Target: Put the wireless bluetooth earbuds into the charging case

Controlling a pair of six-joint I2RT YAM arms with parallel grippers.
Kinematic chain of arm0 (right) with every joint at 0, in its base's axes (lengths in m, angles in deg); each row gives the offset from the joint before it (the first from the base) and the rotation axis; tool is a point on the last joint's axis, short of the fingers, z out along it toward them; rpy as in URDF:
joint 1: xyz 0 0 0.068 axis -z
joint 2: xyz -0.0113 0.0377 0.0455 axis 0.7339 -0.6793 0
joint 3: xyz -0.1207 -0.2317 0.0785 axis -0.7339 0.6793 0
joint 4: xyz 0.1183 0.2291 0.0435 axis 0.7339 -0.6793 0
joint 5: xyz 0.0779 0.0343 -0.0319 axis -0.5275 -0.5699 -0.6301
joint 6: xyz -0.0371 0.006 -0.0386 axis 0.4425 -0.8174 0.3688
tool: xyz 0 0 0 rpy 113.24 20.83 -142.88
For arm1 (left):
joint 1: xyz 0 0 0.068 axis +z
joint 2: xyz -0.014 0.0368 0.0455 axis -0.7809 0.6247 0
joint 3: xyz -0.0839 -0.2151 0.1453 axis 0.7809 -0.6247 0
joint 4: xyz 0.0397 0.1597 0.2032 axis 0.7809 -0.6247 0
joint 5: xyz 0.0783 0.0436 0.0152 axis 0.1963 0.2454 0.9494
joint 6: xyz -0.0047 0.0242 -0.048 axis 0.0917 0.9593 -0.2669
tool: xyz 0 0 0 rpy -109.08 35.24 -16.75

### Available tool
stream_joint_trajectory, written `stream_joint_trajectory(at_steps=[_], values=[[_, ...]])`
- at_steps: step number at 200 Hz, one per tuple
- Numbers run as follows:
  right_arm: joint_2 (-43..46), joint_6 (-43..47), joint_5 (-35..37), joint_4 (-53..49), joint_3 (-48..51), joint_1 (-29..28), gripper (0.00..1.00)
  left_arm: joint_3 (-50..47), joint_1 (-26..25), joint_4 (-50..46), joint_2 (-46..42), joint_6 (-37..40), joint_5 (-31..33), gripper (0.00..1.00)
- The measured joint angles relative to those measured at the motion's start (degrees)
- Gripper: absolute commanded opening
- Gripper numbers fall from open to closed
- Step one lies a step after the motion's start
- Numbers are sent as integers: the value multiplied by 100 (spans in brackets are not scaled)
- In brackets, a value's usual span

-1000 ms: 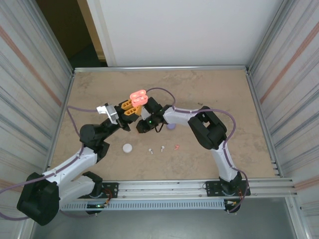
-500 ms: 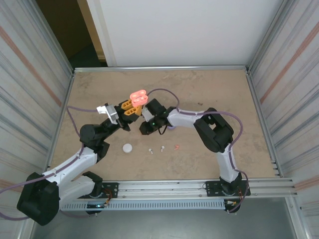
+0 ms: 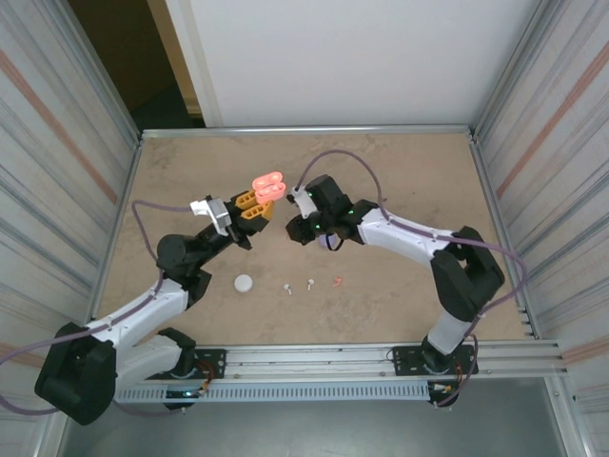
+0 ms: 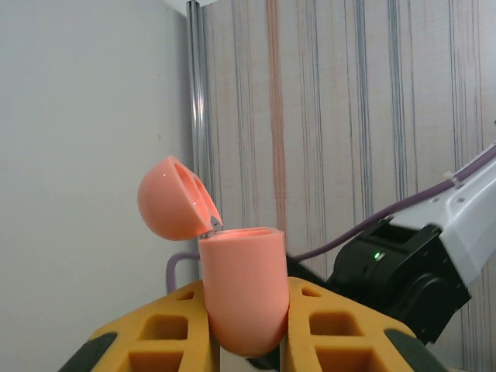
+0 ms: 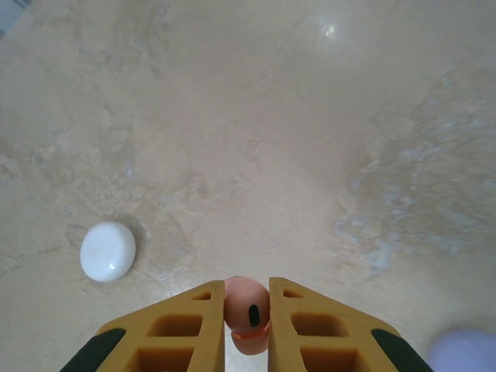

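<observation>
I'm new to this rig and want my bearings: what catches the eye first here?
The open coral-pink charging case, lid flipped back, sits clamped in the left gripper over the middle of the table. Beside it, the right gripper pinches a coral-pink earbud. A white case and a loose coral-pink earbud lie nearer the arms.

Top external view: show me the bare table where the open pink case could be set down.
Bare: the table's far strip beyond both arms, and the right side between the right arm and the side rail. Crowded: the middle, around the raised pink case, and the near row of white case, two white earbuds and coral earbud.
</observation>
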Motion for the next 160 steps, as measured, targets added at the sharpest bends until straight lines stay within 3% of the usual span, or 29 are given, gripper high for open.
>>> stream_joint_trajectory(at_steps=[86,160], values=[[1838,256,457,-31,544,116,16,4,0,9,271,-2,42,0],[2743,470,474,-15,573,140,16,70,0,26,516,-4,39,0]])
